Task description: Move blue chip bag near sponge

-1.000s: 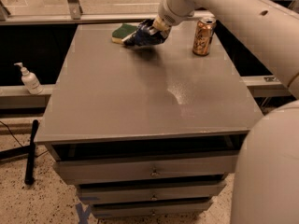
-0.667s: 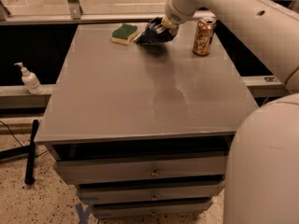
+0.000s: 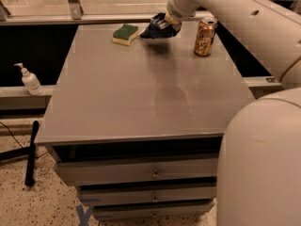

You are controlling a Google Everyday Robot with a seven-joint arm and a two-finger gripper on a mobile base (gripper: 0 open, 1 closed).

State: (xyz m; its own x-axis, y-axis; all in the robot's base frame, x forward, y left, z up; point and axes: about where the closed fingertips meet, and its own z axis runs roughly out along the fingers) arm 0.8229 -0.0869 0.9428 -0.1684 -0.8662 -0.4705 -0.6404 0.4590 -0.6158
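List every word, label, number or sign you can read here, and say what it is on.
"X": blue mark on the floor.
On the drink can: lettering too blurred to read.
On the blue chip bag, held in the gripper near the sponge: print unreadable.
On the pump bottle: no readable label.

One chip bag point(image 3: 152, 31) in the tool point(image 3: 165, 23), one sponge point(image 3: 125, 34), one can point(image 3: 205, 36).
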